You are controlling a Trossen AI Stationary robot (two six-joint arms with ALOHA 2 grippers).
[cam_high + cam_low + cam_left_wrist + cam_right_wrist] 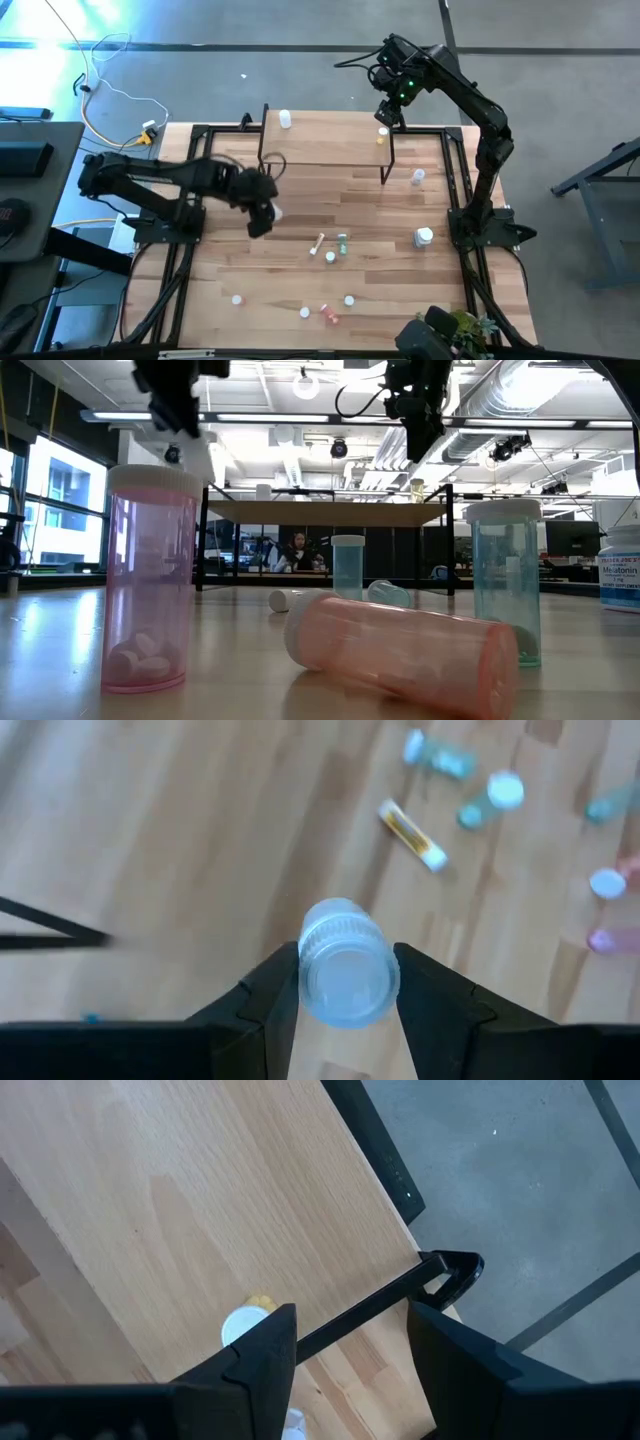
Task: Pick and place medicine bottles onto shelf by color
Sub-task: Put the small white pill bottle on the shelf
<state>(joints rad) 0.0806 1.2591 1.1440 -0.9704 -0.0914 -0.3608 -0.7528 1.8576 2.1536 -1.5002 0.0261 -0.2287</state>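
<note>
While the left gripper [347, 982] grasps a white bottle [345, 972] by its sides, cap outward, it hangs above the table [380, 250] just in front of the shelf [330, 138], likely carrying it there; a white bottle [285, 119] stands at the shelf's left end and a yellow bottle [383, 133] at its right, apparently one spot per colour; the right gripper [345, 1342] hovers released over the yellow one; the other bottles lie scattered on the table.

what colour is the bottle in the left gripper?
White, with a white ribbed cap; the bottle shows best in the left wrist view, between the left gripper fingers.
</note>
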